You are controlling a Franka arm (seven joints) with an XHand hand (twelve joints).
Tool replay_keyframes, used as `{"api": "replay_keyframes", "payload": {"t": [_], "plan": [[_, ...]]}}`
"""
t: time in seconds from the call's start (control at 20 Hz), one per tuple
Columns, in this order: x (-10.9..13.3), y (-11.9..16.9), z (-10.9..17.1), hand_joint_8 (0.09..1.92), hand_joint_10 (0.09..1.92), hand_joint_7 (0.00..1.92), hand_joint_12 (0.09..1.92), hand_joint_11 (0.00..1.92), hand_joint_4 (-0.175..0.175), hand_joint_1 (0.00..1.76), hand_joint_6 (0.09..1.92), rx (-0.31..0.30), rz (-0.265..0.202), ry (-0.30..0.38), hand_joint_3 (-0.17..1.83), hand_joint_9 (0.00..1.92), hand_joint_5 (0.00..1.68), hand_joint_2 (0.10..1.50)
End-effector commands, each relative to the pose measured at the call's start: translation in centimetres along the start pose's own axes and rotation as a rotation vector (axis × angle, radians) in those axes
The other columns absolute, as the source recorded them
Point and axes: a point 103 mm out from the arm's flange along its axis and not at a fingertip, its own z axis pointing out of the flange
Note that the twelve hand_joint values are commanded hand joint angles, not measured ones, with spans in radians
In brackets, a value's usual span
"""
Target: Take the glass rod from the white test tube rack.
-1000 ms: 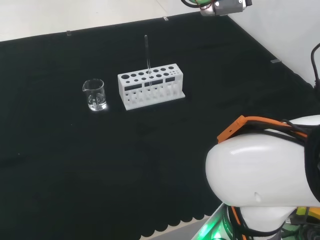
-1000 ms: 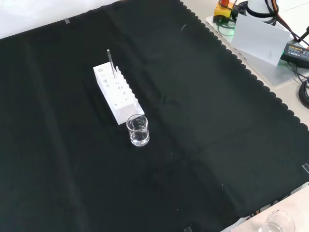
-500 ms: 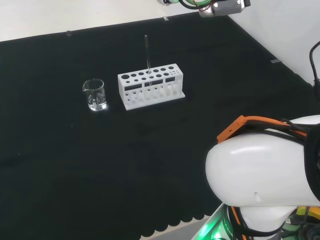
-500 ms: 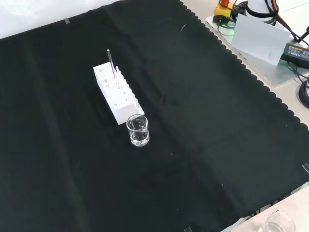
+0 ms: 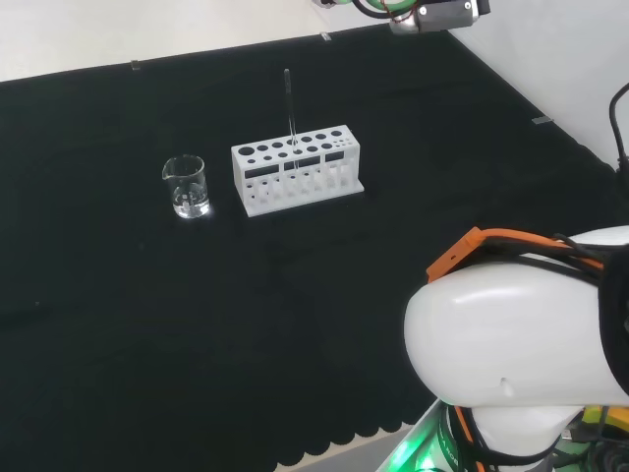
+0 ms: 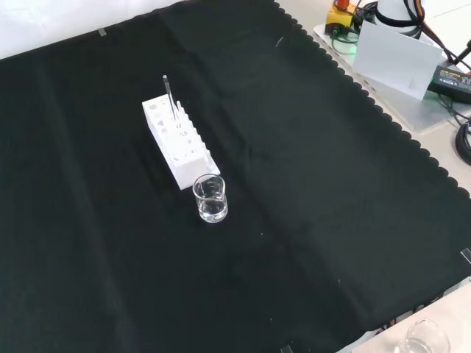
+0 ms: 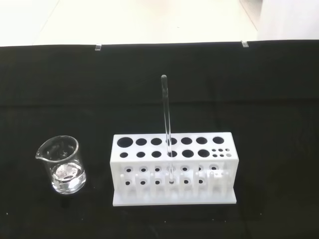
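On the black cloth, nearest in the front view, a small beaker (image 6: 210, 198) stood just beside the rack (image 6: 179, 144). The rod (image 7: 167, 127) stood almost upright in a middle hole of the rack, most of its length clear above the top plate. Hand state: couldn't tell. Rod judged light, stiff, slick and brittle; best pinched on the exposed upper part and lifted straight up, no side load against the hole.
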Motion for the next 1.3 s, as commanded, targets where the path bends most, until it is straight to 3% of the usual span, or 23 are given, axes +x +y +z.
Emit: {"api": "replay_keyframes", "payload": {"t": [0.05,0.45,0.65,0.9,1.3], "plan": [[0.1,1.6,-0.5,0.29,0.44,0.00,0.79,0.00,-0.104,0.48,0.09,0.016,-0.004,0.003,0.39,0.00,0.00,0.97],[-0.8,6.7,-0.6,0.46,0.57,0.00,0.82,0.00,-0.101,0.45,0.09,0.037,-0.007,-0.002,0.37,0.00,0.01,1.01],[-1.1,9.2,0.9,0.52,0.64,0.00,0.86,0.00,-0.099,0.44,0.09,0.060,-0.004,0.006,0.36,0.00,0.02,1.02],[-0.7,12.4,3.0,0.61,0.80,0.00,1.03,0.00,-0.097,0.44,0.09,0.079,-0.012,0.002,0.36,0.01,0.03,1.02],[0.0,17.2,6.4,0.70,0.84,0.01,1.10,0.00,-0.094,0.44,0.09,0.111,-0.037,-0.011,0.37,0.04,0.06,1.03]]}}
